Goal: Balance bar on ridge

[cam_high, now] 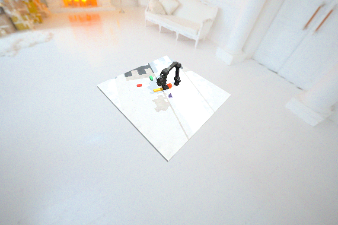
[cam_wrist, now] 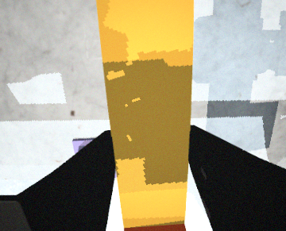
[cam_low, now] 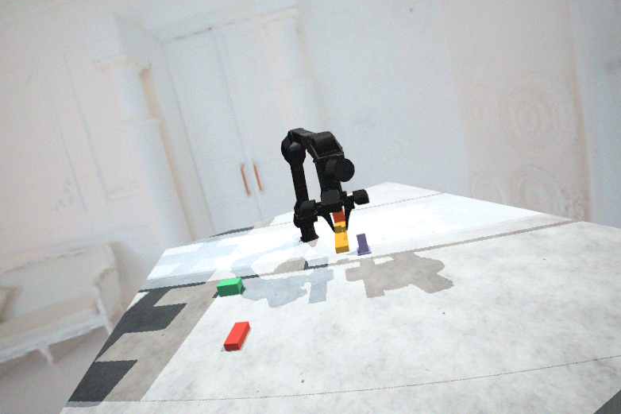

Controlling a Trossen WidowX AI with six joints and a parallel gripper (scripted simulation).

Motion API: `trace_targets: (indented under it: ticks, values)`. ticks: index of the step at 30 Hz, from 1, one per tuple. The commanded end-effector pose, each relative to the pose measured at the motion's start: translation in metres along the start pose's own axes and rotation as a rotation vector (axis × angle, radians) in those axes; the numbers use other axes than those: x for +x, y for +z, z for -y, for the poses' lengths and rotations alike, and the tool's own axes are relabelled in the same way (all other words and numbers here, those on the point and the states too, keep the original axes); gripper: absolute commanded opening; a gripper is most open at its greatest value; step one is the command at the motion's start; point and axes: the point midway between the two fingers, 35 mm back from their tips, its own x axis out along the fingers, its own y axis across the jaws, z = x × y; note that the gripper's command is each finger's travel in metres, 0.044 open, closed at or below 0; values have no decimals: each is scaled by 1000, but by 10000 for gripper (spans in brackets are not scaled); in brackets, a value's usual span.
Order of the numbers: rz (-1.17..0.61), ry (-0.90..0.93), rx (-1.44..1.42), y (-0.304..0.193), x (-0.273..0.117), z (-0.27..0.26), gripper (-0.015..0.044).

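The yellow bar (cam_high: 157,90) (cam_low: 341,243) (cam_wrist: 148,31) has an orange-red block (cam_high: 169,85) (cam_low: 337,215) (cam_wrist: 155,228) at the end nearer the arm's base. My gripper (cam_high: 163,89) (cam_low: 339,228) (cam_wrist: 149,136) is shut on the yellow part, with one finger on each side. The bar looks held above the table, roughly level; the exact height is unclear. The small purple ridge (cam_high: 170,96) (cam_low: 361,244) (cam_wrist: 79,143) stands on the table to one side of the bar, not under it. In the wrist view the left finger hides most of the ridge.
A red block (cam_high: 139,85) (cam_low: 237,336) and a green block (cam_high: 151,77) (cam_low: 229,287) lie apart on the patterned table (cam_high: 169,146) (cam_low: 362,357), on the side away from the ridge. The arm's base (cam_high: 176,83) (cam_low: 308,234) stands behind the gripper.
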Motion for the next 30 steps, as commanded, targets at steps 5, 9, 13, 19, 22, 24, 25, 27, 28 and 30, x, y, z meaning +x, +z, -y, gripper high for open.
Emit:
trace_targets:
  ticks: [5,9,13,19,22,24,25,27,28,30]
  values:
    - [4,2,2,-23,-1,-23,0]
    - [3,3,2,-35,-1,-33,0]
    - [2,4,2,-48,-1,-43,0]
    - [0,5,2,-65,0,-54,0]
    - [0,5,2,-65,0,-54,0]
    - [0,5,2,-65,2,-54,0]
    - [0,6,2,-65,4,-55,0]
    - [0,6,2,-66,7,-55,0]
    - [0,6,2,-66,8,-55,0]
    - [0,6,2,-66,12,-56,0]
